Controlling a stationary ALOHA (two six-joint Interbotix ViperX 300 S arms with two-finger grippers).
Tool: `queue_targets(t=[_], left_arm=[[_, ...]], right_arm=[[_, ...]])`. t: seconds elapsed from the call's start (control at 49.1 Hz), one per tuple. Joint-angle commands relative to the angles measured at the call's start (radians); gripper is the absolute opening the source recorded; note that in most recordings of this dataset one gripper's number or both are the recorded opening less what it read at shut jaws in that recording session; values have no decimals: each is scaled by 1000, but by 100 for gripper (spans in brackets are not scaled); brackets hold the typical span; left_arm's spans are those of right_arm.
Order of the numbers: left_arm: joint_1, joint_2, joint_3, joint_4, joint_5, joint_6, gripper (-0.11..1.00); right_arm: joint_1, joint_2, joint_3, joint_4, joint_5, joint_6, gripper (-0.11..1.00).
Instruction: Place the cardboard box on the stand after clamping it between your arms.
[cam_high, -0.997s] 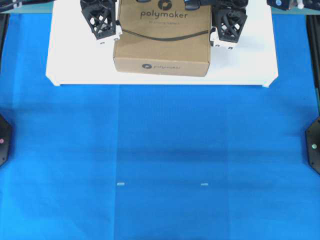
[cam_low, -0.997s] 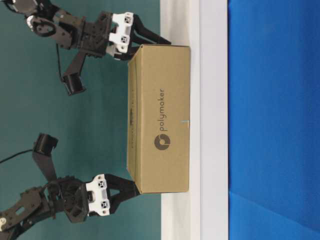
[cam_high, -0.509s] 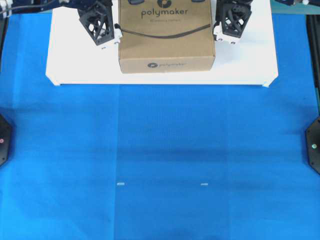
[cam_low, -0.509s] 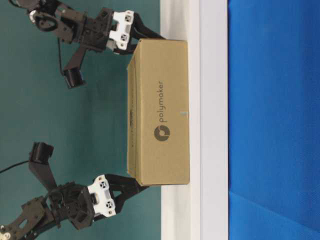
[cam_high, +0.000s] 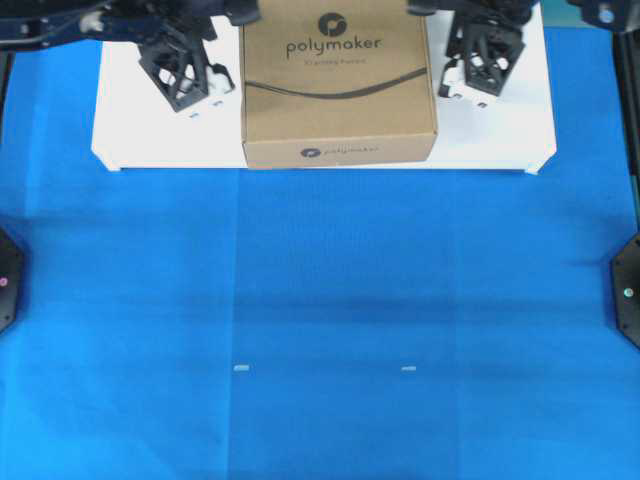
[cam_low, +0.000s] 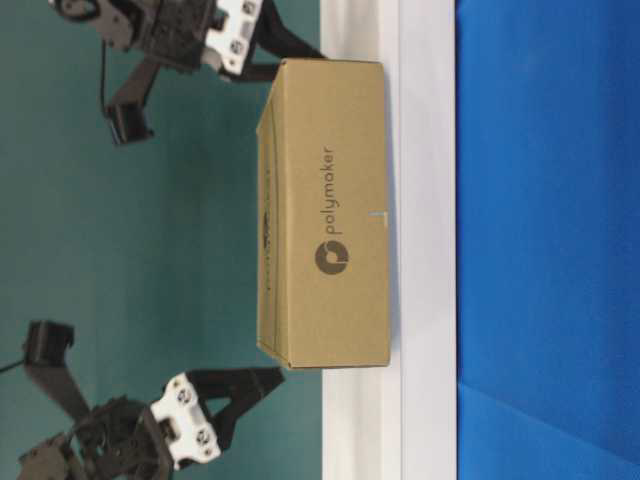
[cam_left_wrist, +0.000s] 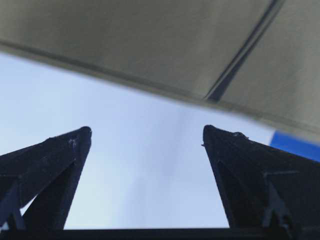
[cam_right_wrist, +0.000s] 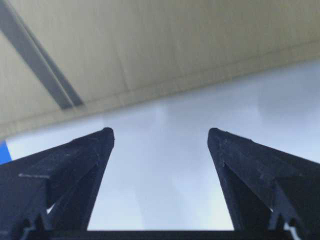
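Cardboard box (cam_high: 339, 85) rests on stand (cam_high: 135, 140), front edge at stand's 6 o'clock rim. Left claw (cam_high: 200, 108) wide, empty, clear at box's 9 o'clock; right claw (cam_high: 466, 96) same at 3 o'clock. Both equally near.

Brown cardboard box (cam_high: 339, 85) flat on white stand (cam_high: 500, 140), front edge.

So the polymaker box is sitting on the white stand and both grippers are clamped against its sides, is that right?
Not quite. The polymaker box does sit on the white stand, but the overhead view shows the left gripper and right gripper apart from its sides, jaws open.
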Motion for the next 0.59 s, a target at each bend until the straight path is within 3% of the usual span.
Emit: queue_targets(t=[0.0, 0.326, 0.468, 0.57], left_arm=[[15, -43, 6, -2, -5, 23, 88], [-3, -239, 124, -3, 2, 18, 88], [-72, -365, 215, -5, -64, -9, 88], [-137, -451, 284, -5, -120, -78, 88]], right_arm=[[-14, -67, 12, 6, -8, 20, 99], [-8, -282, 169, 18, -35, 95, 98], [34, -414, 256, 31, -100, 138, 98], [91, -506, 330, 31, -161, 196, 98]])
